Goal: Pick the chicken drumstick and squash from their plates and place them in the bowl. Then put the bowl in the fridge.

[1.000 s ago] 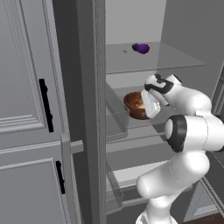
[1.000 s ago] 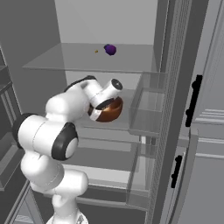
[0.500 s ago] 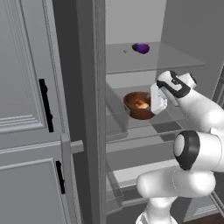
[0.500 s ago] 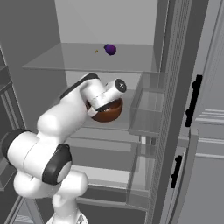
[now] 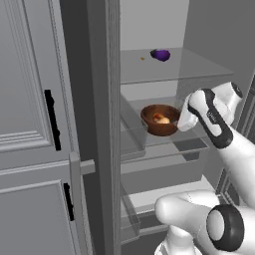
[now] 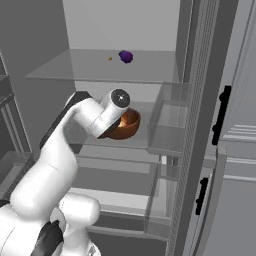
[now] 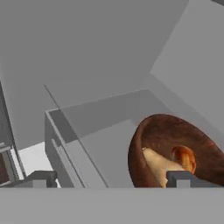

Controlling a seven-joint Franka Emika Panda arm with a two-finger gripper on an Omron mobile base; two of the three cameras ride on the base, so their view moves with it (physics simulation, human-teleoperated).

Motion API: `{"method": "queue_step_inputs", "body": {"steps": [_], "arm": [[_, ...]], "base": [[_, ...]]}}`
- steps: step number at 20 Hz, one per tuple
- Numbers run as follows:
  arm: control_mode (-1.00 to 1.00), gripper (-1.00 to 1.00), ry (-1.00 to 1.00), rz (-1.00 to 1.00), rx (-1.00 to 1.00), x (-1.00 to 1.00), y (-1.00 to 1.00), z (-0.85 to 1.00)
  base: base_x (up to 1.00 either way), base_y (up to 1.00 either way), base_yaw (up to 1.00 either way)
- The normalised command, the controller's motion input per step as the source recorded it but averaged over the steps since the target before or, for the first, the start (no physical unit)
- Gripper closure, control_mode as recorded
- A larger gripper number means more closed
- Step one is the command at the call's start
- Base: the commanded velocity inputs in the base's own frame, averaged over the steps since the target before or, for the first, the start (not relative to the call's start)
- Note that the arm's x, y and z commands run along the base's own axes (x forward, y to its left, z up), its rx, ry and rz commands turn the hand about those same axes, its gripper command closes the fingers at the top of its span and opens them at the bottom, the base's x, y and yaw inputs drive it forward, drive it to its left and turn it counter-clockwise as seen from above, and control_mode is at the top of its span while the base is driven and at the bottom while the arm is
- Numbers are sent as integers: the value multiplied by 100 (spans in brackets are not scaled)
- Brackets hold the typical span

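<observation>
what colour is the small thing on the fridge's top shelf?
Dark purple, clearest in the left base view; a tiny orange speck lies beside it.

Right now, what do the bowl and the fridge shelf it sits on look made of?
Bowl: looks like wood, reddish-brown with a soft sheen and faint darker streaks in the hand view; a glazed finish is possible. Shelf: looks like clear glass or clear plastic, since the compartment below shows through it and its edges read as thin pale lines. Everything is rendered, so both are guesses.

The tool's tips hide behind the wrist in the left base view. The bowl point(image 7: 175, 151) runs past the hand view's right edge, its contents indistinct.
</observation>
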Motion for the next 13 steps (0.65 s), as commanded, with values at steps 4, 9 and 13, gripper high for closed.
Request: {"method": "queue_step_inputs", "body": {"steps": [4, 9, 13], "arm": [[-100, -100, 0, -33, 2, -99, 49, 68], [-100, -100, 1, -32, 12, -100, 4, 89], [-100, -100, 4, -39, 14, -100, -5, 79]], "base": [[0, 0, 0], [0, 0, 0], [0, 0, 0]]}}
